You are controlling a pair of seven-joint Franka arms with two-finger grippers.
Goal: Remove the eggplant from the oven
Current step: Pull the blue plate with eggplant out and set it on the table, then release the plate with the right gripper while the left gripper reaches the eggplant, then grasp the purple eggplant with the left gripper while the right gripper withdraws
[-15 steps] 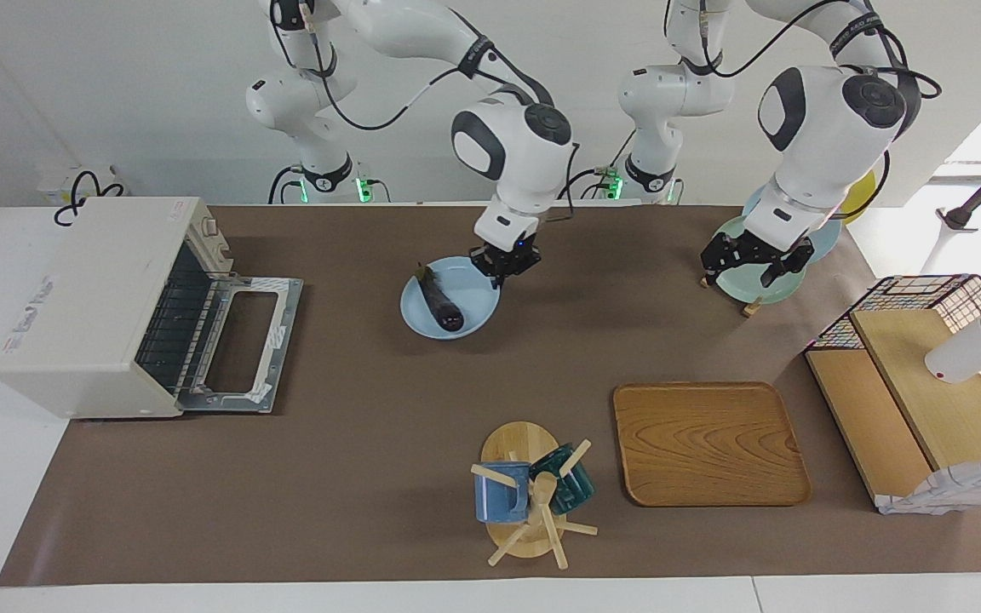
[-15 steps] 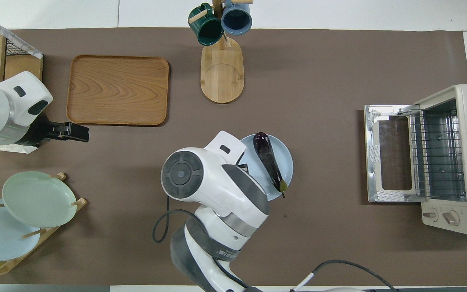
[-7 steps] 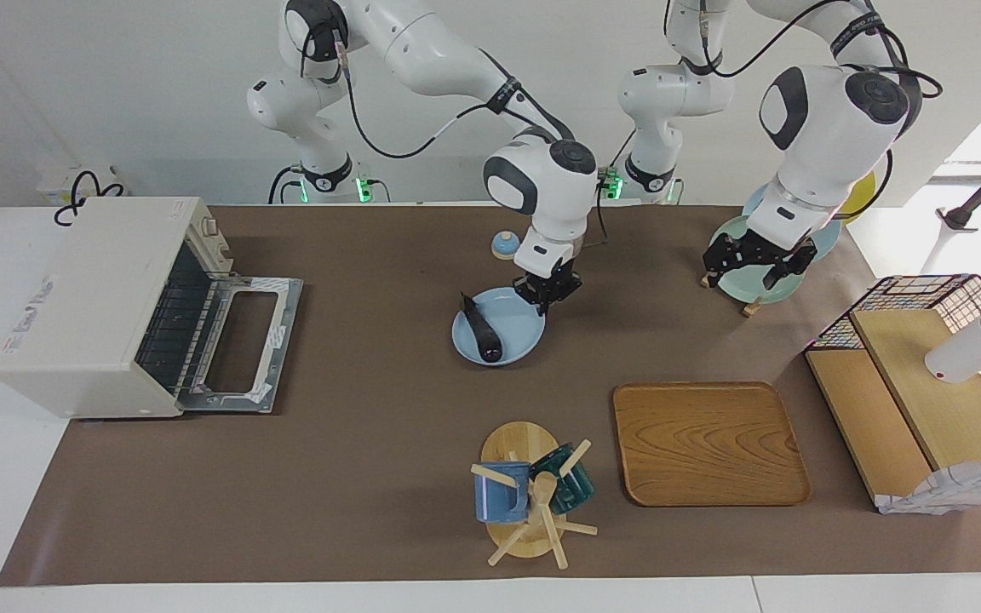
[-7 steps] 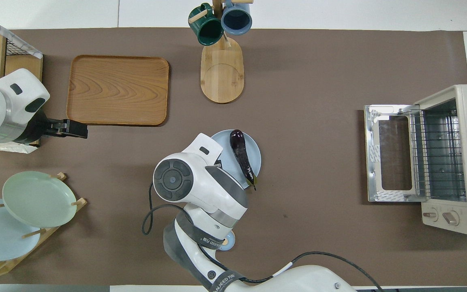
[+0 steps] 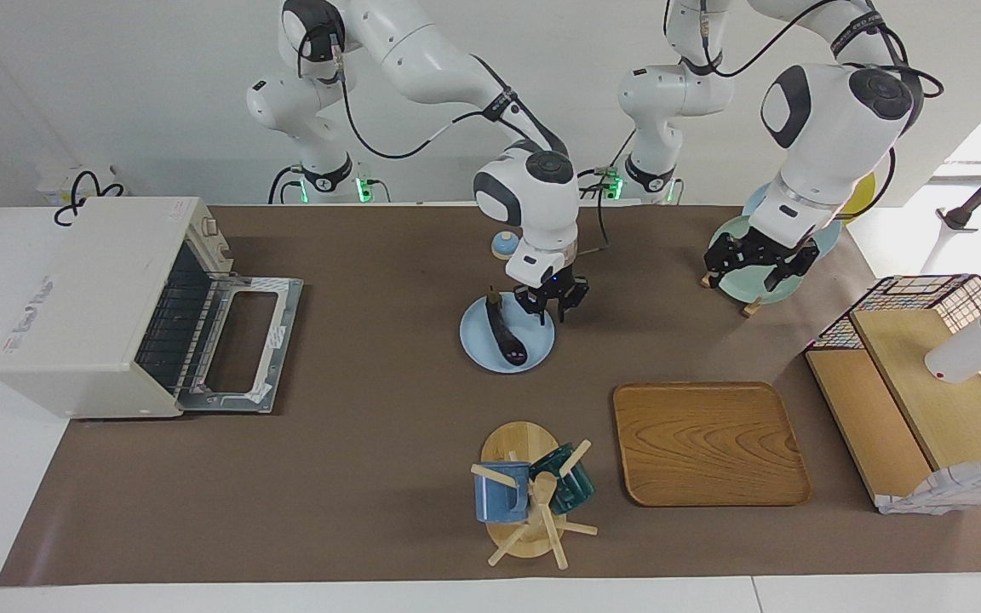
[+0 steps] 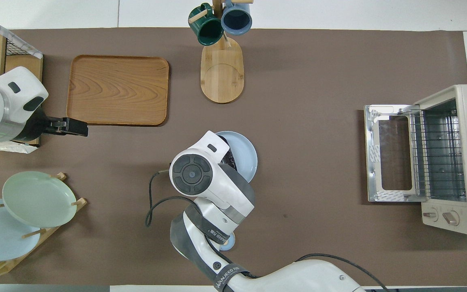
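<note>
From overhead my right arm hides most of the eggplant (image 5: 506, 334), which lies on the pale blue plate (image 5: 479, 347) mid-table, out of the oven (image 5: 107, 298). Oven door down, only the rack visible inside. Right end effector (image 5: 552, 313) at the plate's edge, fingers apparently apart, gripping nothing. Left end effector (image 5: 756, 266) waits spread wide beside the plate rack (image 5: 748, 308).

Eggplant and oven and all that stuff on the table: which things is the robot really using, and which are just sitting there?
Part of the job:
eggplant, lying on the blue plate
oven, door open
right gripper, over the plate's edge

Just sitting there:
wooden tray
mug tree
plate rack
left gripper, waiting beside that rack
</note>
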